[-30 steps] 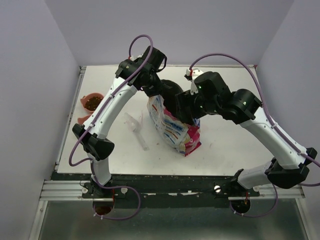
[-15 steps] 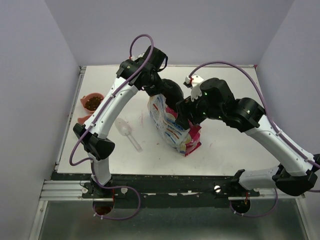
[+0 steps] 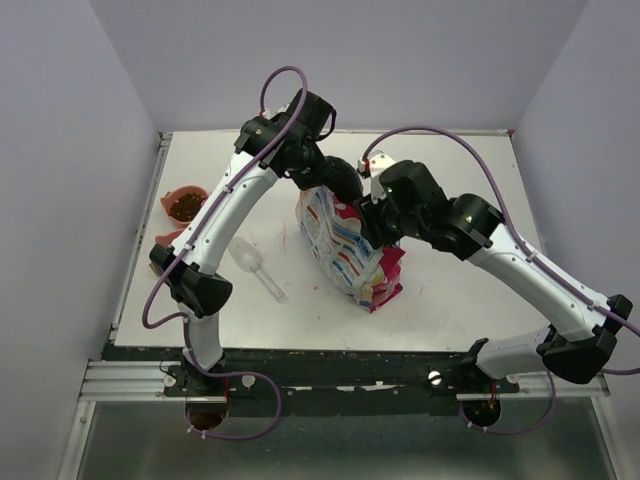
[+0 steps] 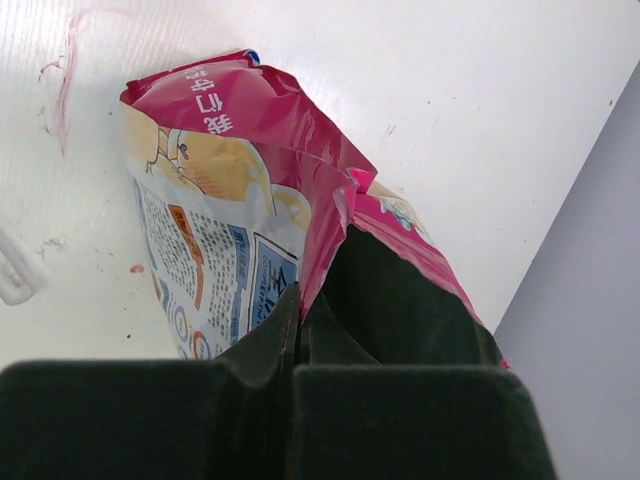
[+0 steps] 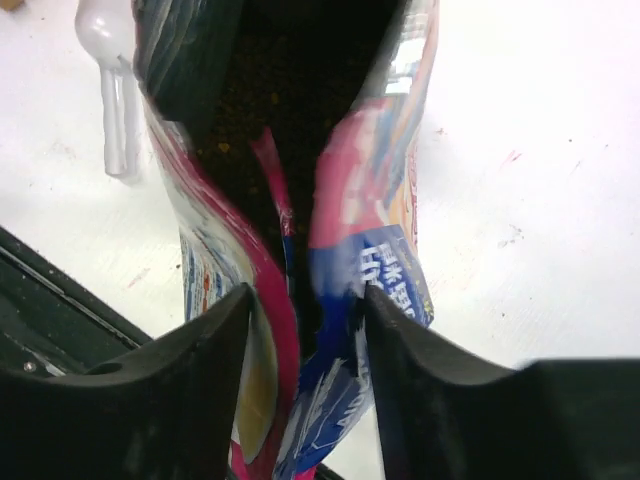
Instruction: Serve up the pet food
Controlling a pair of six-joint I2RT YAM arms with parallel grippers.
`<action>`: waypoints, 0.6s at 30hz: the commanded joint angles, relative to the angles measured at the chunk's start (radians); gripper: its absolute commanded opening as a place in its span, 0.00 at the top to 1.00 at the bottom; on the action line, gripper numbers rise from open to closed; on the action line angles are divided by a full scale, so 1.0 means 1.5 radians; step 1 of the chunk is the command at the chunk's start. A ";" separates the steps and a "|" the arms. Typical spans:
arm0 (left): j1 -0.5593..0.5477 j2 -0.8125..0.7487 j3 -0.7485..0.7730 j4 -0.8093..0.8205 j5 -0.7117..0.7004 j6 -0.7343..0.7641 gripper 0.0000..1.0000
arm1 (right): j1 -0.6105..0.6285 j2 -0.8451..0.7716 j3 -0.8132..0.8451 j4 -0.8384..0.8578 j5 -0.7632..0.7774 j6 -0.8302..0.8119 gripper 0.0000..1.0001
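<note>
The glossy pink, white and blue bag [image 3: 350, 250] stands tilted at mid table. My left gripper [image 3: 335, 185] is shut on the bag's top edge; in the left wrist view its jaws pinch the pink rim [image 4: 295, 310]. My right gripper [image 3: 378, 222] is closing, with one finger on each side of the bag [image 5: 380, 230]. The bag's mouth gapes, and dark brown pet food [image 5: 270, 90] shows inside. More pet food lies in a salmon-pink bowl [image 3: 185, 205] at the left edge.
A clear plastic scoop [image 3: 255, 265] lies on the table left of the bag; it also shows in the right wrist view [image 5: 110, 70]. A second pink bowl [image 3: 168, 238] peeks out beside the left arm. A raised wall borders the table's left side.
The scoop has shifted left and now lies flat on the table. The right wrist has moved down over the bag. The left gripper still holds the bag's rim.
</note>
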 commanded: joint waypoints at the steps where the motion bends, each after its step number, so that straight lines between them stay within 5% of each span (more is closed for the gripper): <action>1: 0.009 -0.030 0.065 0.126 -0.041 0.059 1.00 | 0.005 -0.007 0.002 0.004 0.048 -0.001 0.50; 2: 0.012 -0.036 0.066 0.143 -0.041 0.100 0.98 | 0.006 -0.018 -0.011 0.007 0.036 -0.002 0.60; 5: 0.024 -0.078 0.034 0.227 -0.003 0.234 0.54 | 0.006 -0.052 -0.056 0.016 0.009 0.008 1.00; 9: 0.061 -0.161 -0.098 0.389 0.160 0.380 0.23 | 0.005 -0.065 -0.064 -0.002 -0.042 0.015 1.00; 14: 0.133 -0.198 -0.214 0.486 0.396 0.419 0.24 | 0.004 -0.055 0.005 -0.035 -0.087 0.010 1.00; 18: 0.144 -0.131 -0.133 0.389 0.427 0.408 0.25 | 0.004 -0.021 0.050 -0.081 -0.075 0.003 1.00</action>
